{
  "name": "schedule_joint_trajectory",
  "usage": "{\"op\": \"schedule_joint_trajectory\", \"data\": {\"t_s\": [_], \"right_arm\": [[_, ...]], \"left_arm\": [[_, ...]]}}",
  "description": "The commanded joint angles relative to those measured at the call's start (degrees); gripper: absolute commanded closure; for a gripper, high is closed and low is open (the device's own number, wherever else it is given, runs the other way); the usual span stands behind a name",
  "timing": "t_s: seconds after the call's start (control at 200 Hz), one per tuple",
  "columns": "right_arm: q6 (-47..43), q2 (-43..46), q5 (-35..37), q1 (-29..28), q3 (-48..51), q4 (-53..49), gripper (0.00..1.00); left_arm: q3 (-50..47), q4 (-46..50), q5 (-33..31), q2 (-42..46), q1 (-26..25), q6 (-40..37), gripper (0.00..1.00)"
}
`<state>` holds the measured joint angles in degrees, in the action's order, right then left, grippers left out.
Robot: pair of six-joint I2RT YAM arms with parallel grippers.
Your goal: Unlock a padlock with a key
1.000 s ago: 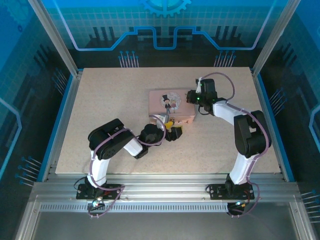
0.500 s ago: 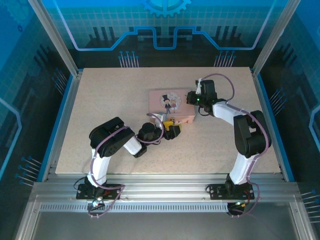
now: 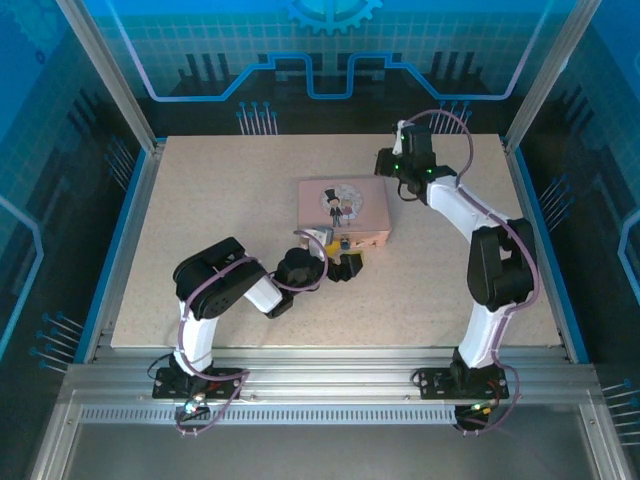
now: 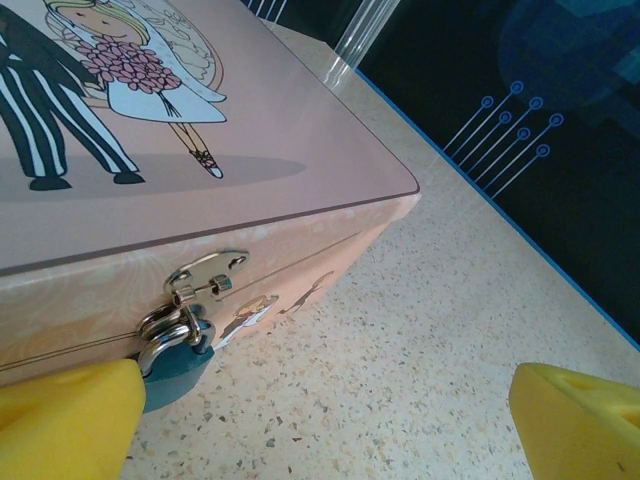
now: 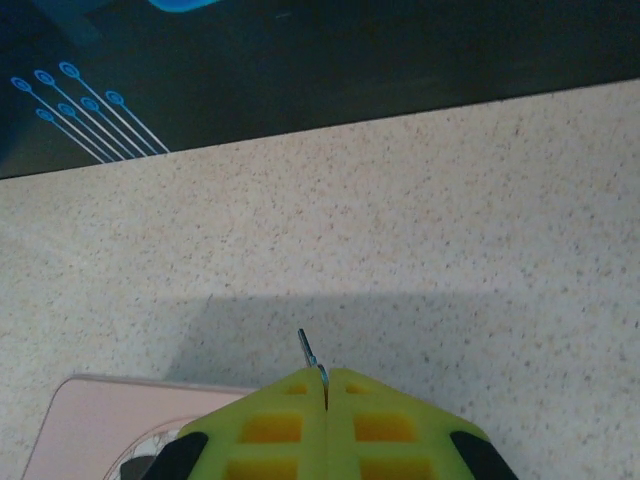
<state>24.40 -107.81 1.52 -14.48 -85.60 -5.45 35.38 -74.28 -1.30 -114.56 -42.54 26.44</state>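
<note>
Two risks. The right gripper (image 5: 326, 388), clenched on just the key's (image 5: 309, 350) end past the pink tin's (image 4: 200, 200) far right corner, could let it twist or slip. The left gripper (image 4: 320, 420) gapes, released, beside the padlock (image 4: 175, 365) hanging on the tin's near side, mid-worktop (image 3: 200, 200). Unheld, the padlock may swing away from the key.
</note>
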Motion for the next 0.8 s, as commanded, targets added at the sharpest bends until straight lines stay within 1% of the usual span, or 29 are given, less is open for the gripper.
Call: {"op": "schedule_joint_trajectory", "data": {"t_s": [0.0,0.215,0.39,0.595,0.795], "right_arm": [[-1.9,-5.3,1.0,1.1,-4.5,-5.7,1.0],[-3.4,-14.2,-2.9,2.9,-14.6,-10.0,1.0],[-4.3,-20.4,-5.4,3.6,-21.4,-14.0,1.0],[-4.8,-22.0,-7.8,3.6,-21.3,-14.0,1.0],[-4.6,-19.5,-8.5,3.4,-15.5,-11.3,1.0]], "left_arm": [[-1.5,1.0,-0.7,2.2,-0.2,-1.7,0.05],[-3.2,3.1,0.7,4.4,-0.5,-0.1,0.05],[-4.1,4.4,-0.3,5.1,-0.5,-0.4,0.05],[-3.0,5.6,0.7,5.1,2.2,0.3,0.05],[0.1,8.5,3.8,5.2,5.6,-0.3,0.05]]}}
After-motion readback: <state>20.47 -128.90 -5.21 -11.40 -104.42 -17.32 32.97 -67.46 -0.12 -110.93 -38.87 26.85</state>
